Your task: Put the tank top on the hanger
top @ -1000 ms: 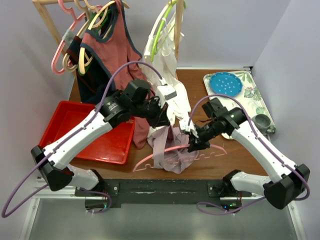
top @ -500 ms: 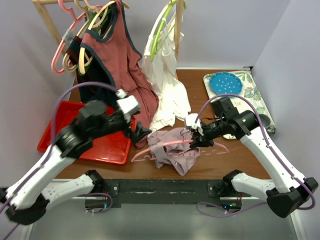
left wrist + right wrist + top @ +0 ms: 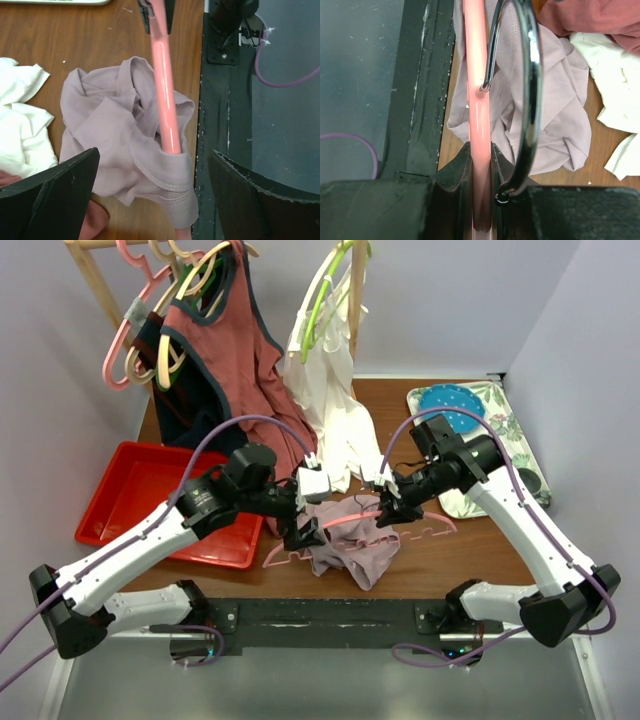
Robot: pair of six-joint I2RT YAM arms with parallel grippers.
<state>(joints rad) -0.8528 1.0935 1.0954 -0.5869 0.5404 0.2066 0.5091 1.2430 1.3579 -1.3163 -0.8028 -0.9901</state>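
The right gripper (image 3: 386, 508) is clenching the hanger (image 3: 432, 530) by its bar beside the hook, holding it up over the middle of the counter. The tank top (image 3: 348, 548) is lying bunched there, and the hanger's far arm is running into one folded opening of it. The left gripper (image 3: 304, 532) is hovering over that spot with its jaws spread wide, grasping nothing. To do this well, the left fingers should be pinching only the hemmed edge, a single layer. They should then be drawing it along the pink arm toward the hook while the right side is holding the hanger level. The white garment (image 3: 338, 445) is lying just beside the top, toward the back edge, and risks getting caught.
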